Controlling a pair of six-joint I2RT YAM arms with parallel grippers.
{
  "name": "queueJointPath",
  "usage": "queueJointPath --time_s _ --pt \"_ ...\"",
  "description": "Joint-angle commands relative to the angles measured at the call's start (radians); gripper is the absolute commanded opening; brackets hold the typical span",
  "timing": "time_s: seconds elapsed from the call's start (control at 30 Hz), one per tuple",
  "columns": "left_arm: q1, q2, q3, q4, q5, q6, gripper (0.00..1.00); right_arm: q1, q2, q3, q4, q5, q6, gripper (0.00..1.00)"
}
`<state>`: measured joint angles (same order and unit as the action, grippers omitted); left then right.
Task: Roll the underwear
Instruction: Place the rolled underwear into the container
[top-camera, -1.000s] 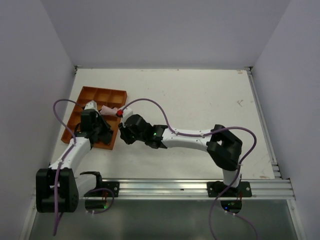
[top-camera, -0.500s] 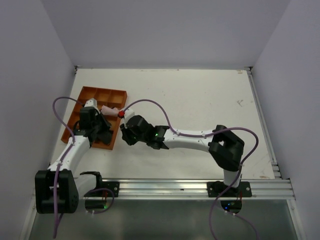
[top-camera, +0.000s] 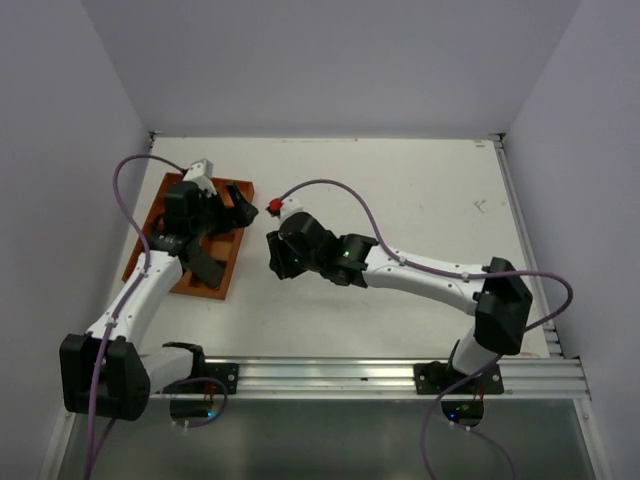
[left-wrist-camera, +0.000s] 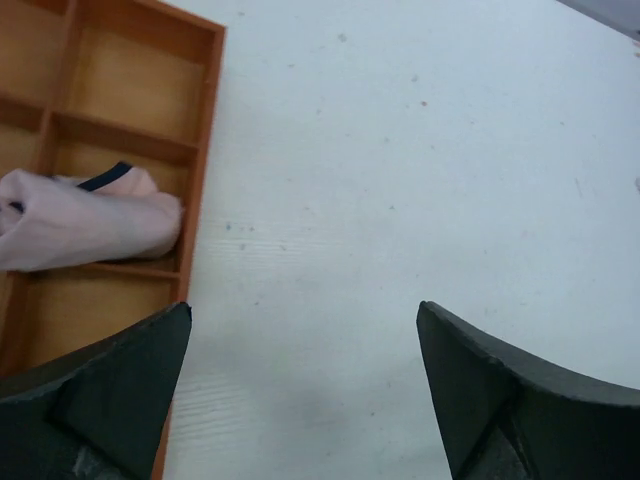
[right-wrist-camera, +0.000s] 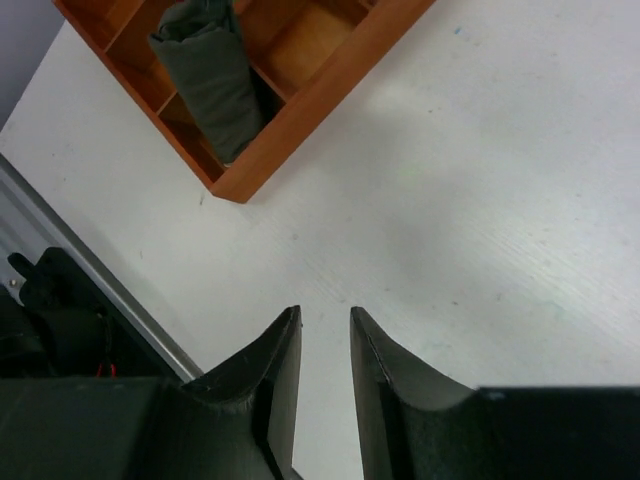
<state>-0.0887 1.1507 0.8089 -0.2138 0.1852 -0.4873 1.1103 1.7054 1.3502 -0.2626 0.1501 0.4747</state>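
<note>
The underwear (right-wrist-camera: 212, 78) is a dark grey roll lying in a corner compartment of the orange tray (right-wrist-camera: 330, 75). It also shows as a dark shape at the tray's near end, the underwear (top-camera: 205, 263). My left gripper (left-wrist-camera: 305, 315) is wide open and empty, and hangs over bare table just right of the tray. From above, the left gripper (top-camera: 243, 207) is at the tray's far right corner. My right gripper (right-wrist-camera: 325, 312) is open with a narrow empty gap. The right gripper (top-camera: 272, 255) sits to the right of the tray, apart from the roll.
A pale pink rolled cloth (left-wrist-camera: 85, 220) lies in another compartment of the tray (left-wrist-camera: 205, 130). Other compartments are bare. A metal rail (top-camera: 330, 375) runs along the near table edge. White walls close in the left, back and right sides.
Both grippers have let go and opened. The left gripper rose from the tray's near end towards its far right corner. The right gripper drew back to the right. The dark roll stays in the tray.
</note>
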Motion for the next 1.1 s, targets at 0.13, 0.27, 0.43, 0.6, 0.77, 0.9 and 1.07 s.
queueJointPath --time_s 0.13,0.27,0.43,0.6,0.77,0.9,1.07 --pt "-0.141 0.014 0.078 0.091 0.151 -0.028 1.00 -0.023 -0.298 -0.002 -0.371 0.158 0.113 0.82" --pt "-0.325 -0.023 0.090 0.073 0.097 -0.036 1.00 -0.029 -0.459 0.000 -0.518 0.281 0.163 0.99" --pt "-0.447 -0.126 0.033 0.247 0.163 -0.103 1.00 -0.032 -0.559 0.056 -0.759 0.388 0.306 0.99" --pt "-0.477 -0.177 0.027 0.336 0.171 -0.148 1.00 -0.032 -0.619 0.089 -0.843 0.436 0.412 0.99" --pt "-0.480 -0.134 0.073 0.363 0.292 -0.131 1.00 -0.032 -0.641 0.107 -0.840 0.528 0.417 0.99" --pt "-0.488 -0.141 0.078 0.393 0.307 -0.137 1.00 -0.032 -0.638 0.109 -0.827 0.531 0.395 0.99" --pt "-0.490 -0.138 0.107 0.395 0.309 -0.131 1.00 -0.032 -0.639 0.093 -0.804 0.523 0.378 0.99"
